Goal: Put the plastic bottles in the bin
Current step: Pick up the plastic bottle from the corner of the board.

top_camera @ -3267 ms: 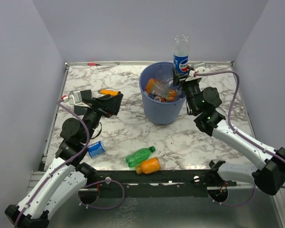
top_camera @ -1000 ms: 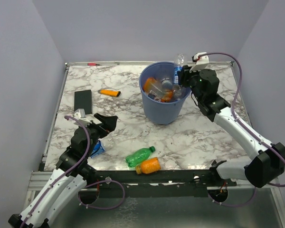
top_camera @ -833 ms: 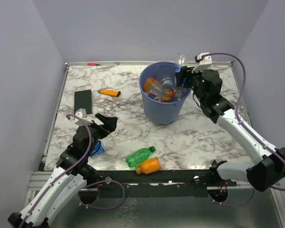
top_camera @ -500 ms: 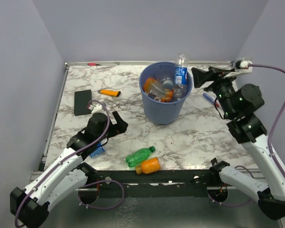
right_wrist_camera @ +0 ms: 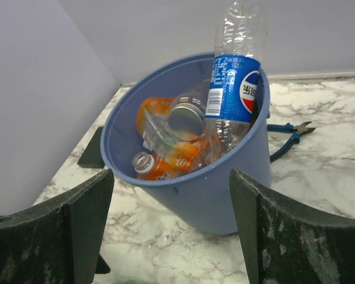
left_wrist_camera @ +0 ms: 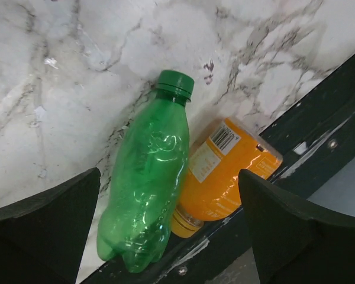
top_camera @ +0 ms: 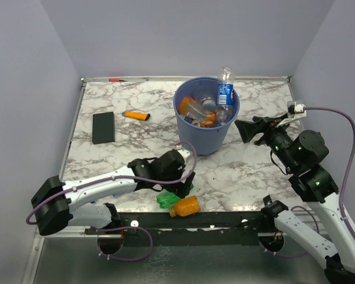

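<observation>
One green bottle (left_wrist_camera: pixel 148 189) and one orange bottle (left_wrist_camera: pixel 222 171) are lying side by side, touching, at the near edge of the tabletop (top_camera: pixel 254 171). The left gripper (left_wrist_camera: pixel 168 177) is hovering over both, its fingers spread wide and gripping nothing. The right gripper (right_wrist_camera: pixel 171 174) is facing the bin (right_wrist_camera: pixel 225 189), its fingers also wide apart and empty. One blue-labelled bottle (right_wrist_camera: pixel 234 89) is standing upright in the bin among at least three others.
</observation>
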